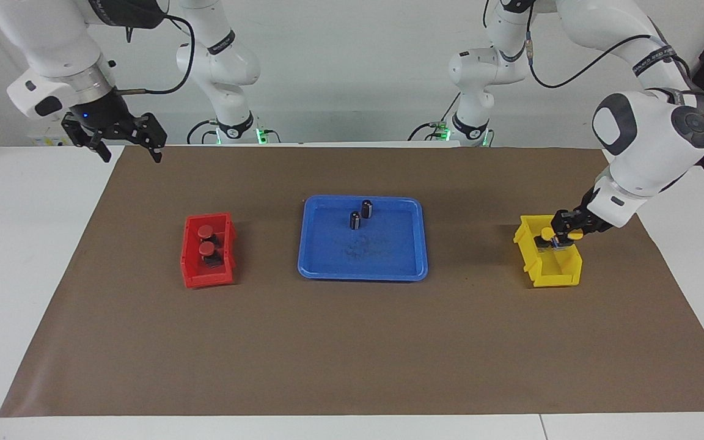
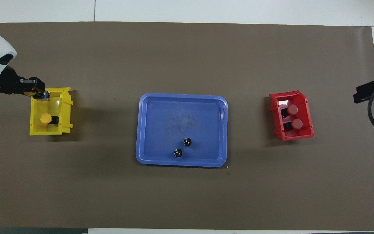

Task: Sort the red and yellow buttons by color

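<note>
Two red buttons (image 1: pixel 205 231) (image 1: pixel 207 248) lie in the red bin (image 1: pixel 190 269) toward the right arm's end; they also show in the overhead view (image 2: pixel 292 109) (image 2: pixel 296 123). One yellow button (image 1: pixel 546 233) (image 2: pixel 45 118) lies in the yellow bin (image 1: pixel 557 278) (image 2: pixel 67 110) toward the left arm's end. My left gripper (image 1: pixel 563 239) (image 2: pixel 42 94) is shut on the second yellow button (image 1: pixel 575 234) (image 2: pixel 28 93), low over that bin's end farther from the robots. My right gripper (image 1: pixel 123 139) is open, empty and waits raised over the table edge beside the right arm's base.
A blue tray (image 1: pixel 327 263) (image 2: pixel 148 130) sits mid-table between the bins and holds two small dark cylinders (image 1: pixel 367 208) (image 1: pixel 355 220) (image 2: pixel 187 141) (image 2: pixel 178 152). A brown mat (image 1: pixel 352 354) covers the table.
</note>
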